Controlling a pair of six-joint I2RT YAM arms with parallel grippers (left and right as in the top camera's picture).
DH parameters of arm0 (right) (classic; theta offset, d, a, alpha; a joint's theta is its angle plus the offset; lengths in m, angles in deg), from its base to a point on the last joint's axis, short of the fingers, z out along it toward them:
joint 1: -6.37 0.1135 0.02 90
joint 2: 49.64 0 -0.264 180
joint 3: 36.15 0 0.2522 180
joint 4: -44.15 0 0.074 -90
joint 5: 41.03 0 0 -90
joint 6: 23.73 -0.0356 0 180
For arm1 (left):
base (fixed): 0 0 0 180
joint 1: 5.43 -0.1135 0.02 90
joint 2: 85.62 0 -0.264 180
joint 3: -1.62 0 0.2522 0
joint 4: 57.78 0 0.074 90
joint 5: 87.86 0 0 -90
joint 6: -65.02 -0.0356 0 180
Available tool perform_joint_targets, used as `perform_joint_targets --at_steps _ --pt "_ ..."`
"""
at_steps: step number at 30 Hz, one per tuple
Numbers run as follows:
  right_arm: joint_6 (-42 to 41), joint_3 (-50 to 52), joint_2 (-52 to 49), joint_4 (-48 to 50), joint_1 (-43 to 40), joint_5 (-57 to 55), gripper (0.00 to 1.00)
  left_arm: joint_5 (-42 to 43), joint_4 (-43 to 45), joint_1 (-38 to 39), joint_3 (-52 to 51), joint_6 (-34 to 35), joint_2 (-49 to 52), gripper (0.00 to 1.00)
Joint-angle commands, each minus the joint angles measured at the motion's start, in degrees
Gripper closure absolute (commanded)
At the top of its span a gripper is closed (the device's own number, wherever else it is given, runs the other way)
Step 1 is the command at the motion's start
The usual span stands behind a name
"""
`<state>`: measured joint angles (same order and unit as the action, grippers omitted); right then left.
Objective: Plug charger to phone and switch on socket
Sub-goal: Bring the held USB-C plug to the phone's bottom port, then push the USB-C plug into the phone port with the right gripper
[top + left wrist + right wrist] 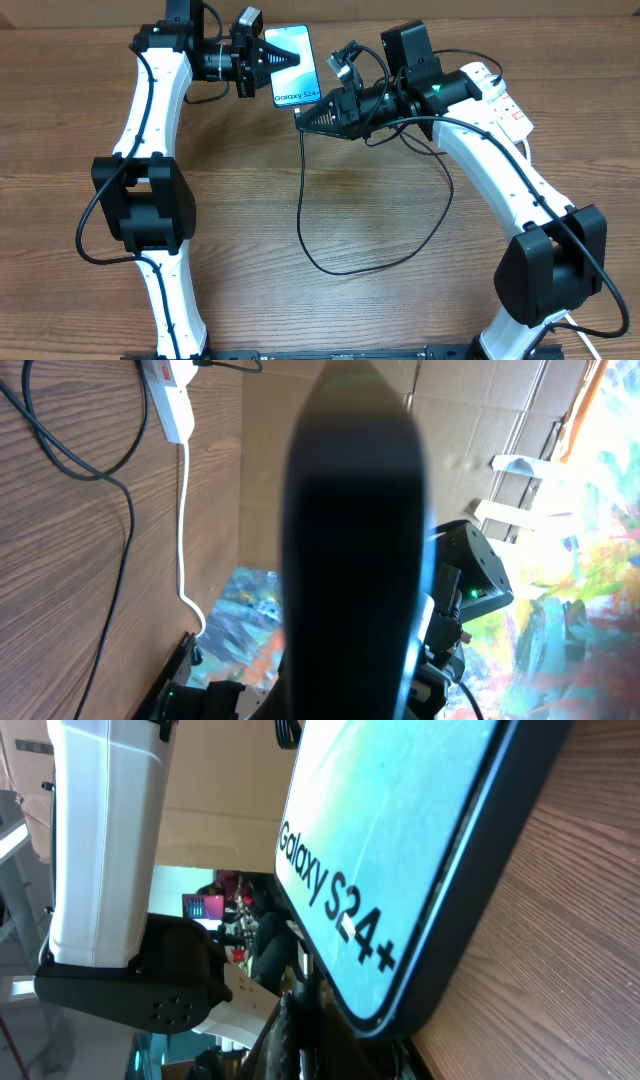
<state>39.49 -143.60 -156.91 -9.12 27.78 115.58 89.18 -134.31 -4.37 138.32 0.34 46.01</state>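
Observation:
The phone (293, 65) shows its blue-cyan screen with black "Galaxy S24+" text at the back centre. My left gripper (262, 60) is shut on its left side and holds it tilted. In the left wrist view its dark back (350, 540) fills the middle. My right gripper (306, 115) is shut on the charger connector (304, 982), whose tip sits right at the phone's bottom edge (400, 850); I cannot tell whether it is in the port. The black charger cable (330, 268) loops forward over the table. The socket (503, 98) lies at the back right, partly hidden by the right arm.
The socket's end (168, 395) and its thick white lead (183, 530) show in the left wrist view, with black cable (110, 480) beside them. Cardboard panels stand behind the table's far edge. Both arm bases stand near the table's front edge.

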Motion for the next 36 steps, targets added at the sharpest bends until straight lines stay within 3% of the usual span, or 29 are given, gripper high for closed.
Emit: perform_joint_targets --at_steps 1,36 --pt "-0.24 -0.39 0.52 0.35 0.15 0.07 0.96 3.63 -0.02 0.15 0.70 0.35 -1.05 0.96" --pt "-1.79 -0.39 0.52 1.57 -0.39 -1.11 0.96 3.61 -0.02 0.52 0.70 -0.44 -1.05 0.96"
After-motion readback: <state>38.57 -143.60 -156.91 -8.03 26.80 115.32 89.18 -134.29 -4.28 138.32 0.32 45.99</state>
